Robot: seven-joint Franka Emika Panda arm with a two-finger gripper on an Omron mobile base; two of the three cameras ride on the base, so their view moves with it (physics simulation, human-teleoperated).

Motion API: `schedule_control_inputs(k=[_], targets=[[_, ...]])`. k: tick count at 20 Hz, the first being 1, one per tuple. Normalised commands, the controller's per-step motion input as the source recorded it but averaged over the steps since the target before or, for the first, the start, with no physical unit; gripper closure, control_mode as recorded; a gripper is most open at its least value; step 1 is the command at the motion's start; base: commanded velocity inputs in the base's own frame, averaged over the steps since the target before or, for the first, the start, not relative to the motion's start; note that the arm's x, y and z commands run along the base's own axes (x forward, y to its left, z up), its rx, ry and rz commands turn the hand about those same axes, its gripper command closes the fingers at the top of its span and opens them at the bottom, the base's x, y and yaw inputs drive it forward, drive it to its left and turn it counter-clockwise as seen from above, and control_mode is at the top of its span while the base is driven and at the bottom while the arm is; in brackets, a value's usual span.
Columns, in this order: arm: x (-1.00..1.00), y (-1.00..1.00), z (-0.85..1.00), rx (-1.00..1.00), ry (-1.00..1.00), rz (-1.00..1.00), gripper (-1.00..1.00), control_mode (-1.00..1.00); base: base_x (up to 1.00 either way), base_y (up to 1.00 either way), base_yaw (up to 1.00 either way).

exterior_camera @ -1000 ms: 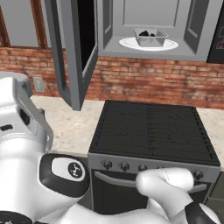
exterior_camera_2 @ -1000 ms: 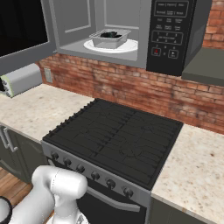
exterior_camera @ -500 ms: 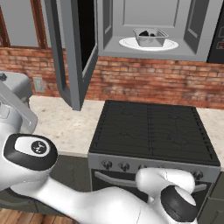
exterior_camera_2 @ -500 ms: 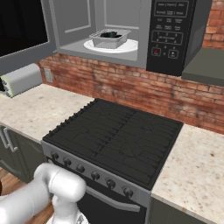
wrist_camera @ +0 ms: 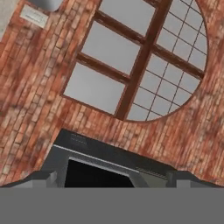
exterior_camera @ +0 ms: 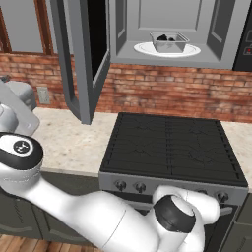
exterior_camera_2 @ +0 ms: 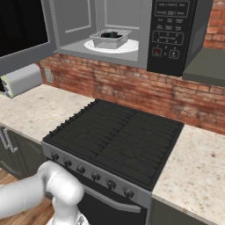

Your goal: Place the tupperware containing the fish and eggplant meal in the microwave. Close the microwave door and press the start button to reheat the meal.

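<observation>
Close to you, the arm has stayed low in front of the stove over the last second, and the gripper is wide with nothing in it. That looks like the arm is done with the box and backing off, so the door is likely next; it hangs open to the left. Far back, the tupperware sits on the plate inside the microwave just as before, but the meal is only dark bits though you can tell the start button on the panel.
</observation>
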Motion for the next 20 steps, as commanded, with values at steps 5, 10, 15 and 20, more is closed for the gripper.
schedule_control_inputs(k=[5, 10, 15, 20], targets=[[0.64, -0.03, -0.01, 0.00, 0.00, -0.18, -1.00, -1.00, 0.00, 0.00, 0.00], [0.14, -0.47, 0.00, 0.00, 0.00, -0.25, -1.00, -1.00, 0.00, 0.00, 0.00], [-0.25, -0.92, 0.00, 0.02, -0.13, -0.30, -1.00, -1.00, 0.00, 0.00, 0.00], [-0.05, -1.00, 0.06, 0.06, -0.15, -0.27, -1.00, -1.00, 0.00, 0.00, 0.00]])
